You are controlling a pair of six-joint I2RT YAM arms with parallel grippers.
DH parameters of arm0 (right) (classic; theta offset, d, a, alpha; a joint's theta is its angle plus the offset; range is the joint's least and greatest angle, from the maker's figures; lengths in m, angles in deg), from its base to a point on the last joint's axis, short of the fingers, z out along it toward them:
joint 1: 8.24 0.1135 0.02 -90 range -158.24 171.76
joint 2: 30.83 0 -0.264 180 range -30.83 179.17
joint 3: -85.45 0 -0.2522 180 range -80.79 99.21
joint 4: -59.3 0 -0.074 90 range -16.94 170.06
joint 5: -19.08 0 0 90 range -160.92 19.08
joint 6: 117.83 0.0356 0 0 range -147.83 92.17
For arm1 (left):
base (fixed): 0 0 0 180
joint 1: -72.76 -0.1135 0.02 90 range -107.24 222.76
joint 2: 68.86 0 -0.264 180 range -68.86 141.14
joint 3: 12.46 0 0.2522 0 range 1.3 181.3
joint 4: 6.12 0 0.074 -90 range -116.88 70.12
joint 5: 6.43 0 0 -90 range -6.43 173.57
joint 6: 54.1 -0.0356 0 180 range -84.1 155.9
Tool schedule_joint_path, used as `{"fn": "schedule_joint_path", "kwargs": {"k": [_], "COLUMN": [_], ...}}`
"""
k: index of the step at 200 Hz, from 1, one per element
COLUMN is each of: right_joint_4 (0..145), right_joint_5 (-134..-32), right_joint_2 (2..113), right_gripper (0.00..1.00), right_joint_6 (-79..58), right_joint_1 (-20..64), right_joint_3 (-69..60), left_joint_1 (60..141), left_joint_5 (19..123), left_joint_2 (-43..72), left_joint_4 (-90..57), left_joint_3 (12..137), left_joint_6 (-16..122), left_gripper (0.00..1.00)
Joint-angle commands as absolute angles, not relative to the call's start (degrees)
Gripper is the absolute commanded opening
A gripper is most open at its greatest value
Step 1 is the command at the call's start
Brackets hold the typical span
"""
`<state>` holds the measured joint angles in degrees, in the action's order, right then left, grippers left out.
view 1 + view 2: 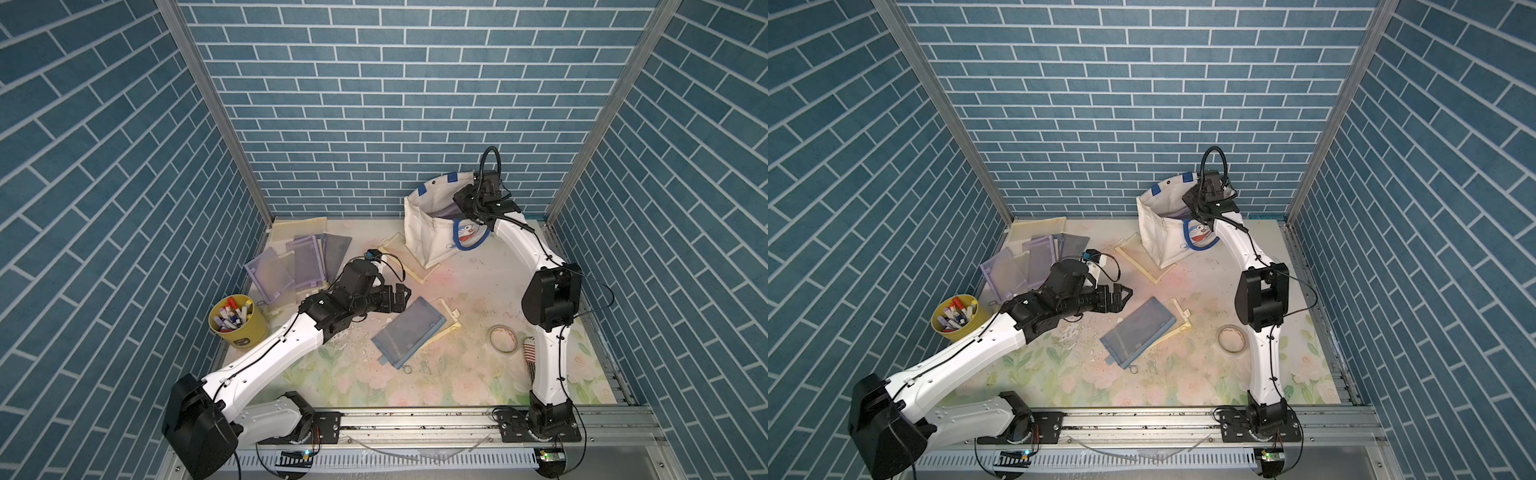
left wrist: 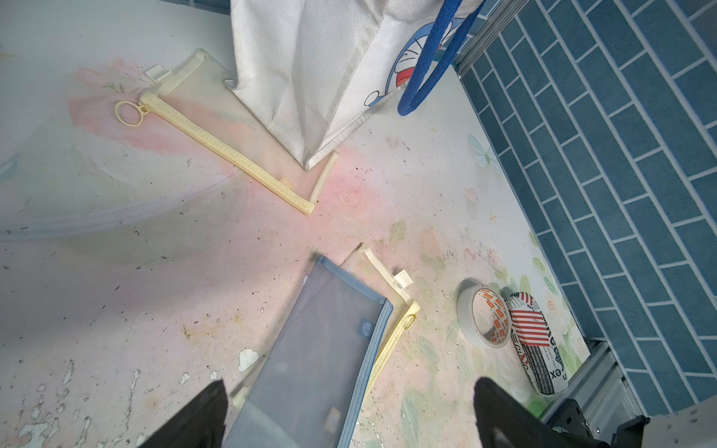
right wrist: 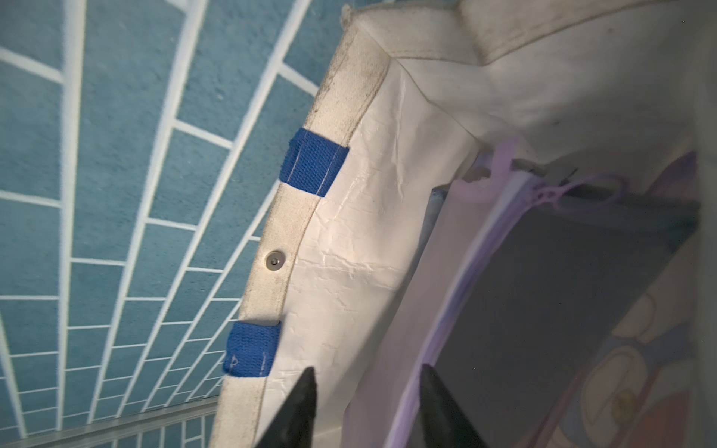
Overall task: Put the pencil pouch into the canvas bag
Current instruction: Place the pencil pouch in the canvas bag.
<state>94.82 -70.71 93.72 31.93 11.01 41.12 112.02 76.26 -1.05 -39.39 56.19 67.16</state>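
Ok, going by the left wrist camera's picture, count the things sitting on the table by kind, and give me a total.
canvas bag: 1
cream pouch: 2
blue pouch: 1
tape roll: 1
striped case: 1
Total: 6

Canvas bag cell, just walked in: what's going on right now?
The right gripper is at the mouth of the canvas bag, jaws apart, with a purple-edged pouch inside the bag just ahead of its fingertips. The left gripper is open, poised by a blue mesh pouch that lies flat mid-table; no contact is visible. More purple pouches lie on the table at the far left.
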Motion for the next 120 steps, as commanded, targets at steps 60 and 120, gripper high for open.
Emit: {"fn": "schedule_joint_path", "kwargs": {"k": [60, 120], "right_joint_4": [107.3, 109.3], "right_joint_5": [-71.8, -75.6], "right_joint_2": [83.1, 56.7], "right_gripper": [0.68, 0.68], "right_joint_6": [18.0, 11.1], "right_joint_1": [11.6, 15.4], "right_joint_3": [45.0, 9.3], "left_joint_1": [111.2, 105.9], "left_joint_5": [78.9, 71.1], "left_joint_2": [-1.7, -0.2], "left_joint_4": [-44.4, -44.9], "left_joint_3": [55.0, 50.9], "left_joint_6": [68.1, 70.1], "left_gripper": [0.99, 0.99]}}
